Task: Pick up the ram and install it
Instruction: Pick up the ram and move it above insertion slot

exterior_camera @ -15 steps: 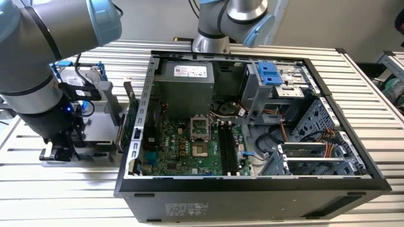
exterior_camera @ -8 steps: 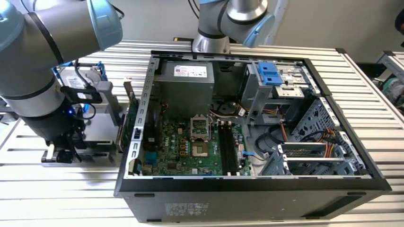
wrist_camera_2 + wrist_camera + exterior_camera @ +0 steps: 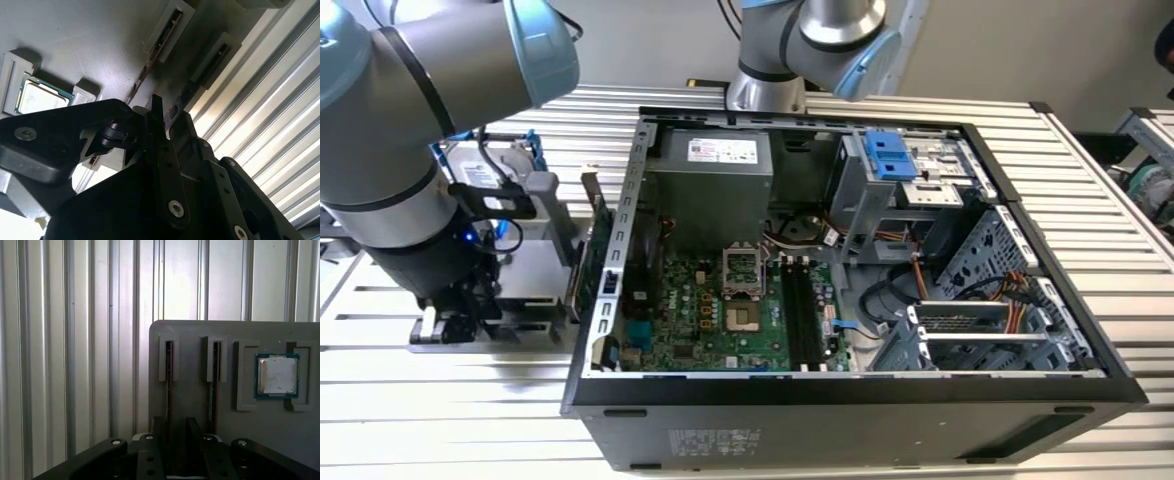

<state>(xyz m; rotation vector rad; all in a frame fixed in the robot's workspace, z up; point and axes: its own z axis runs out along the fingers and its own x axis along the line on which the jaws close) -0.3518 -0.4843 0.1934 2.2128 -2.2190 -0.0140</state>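
Two ram sticks stand on edge in slots of a grey holder (image 3: 195, 332). In the first wrist view my gripper (image 3: 176, 424) hangs low over the holder, its dark fingers (image 3: 159, 427) on either side of one ram (image 3: 169, 390) with a gap left, so it is open. The other ram (image 3: 215, 385) stands one slot over. In the second wrist view the gripper (image 3: 170, 114) straddles the same ram (image 3: 178, 104). In the exterior view the gripper (image 3: 451, 322) is down at the holder (image 3: 527, 300), at that view's left of the open computer case (image 3: 627, 200).
A square silver processor chip (image 3: 276, 375) lies in a pocket of the holder beside the ram slots. Inside the case, the motherboard's long memory slots (image 3: 803, 312) lie near the middle. A second arm's base (image 3: 781, 60) stands behind the case. The table is ribbed metal (image 3: 60, 365).
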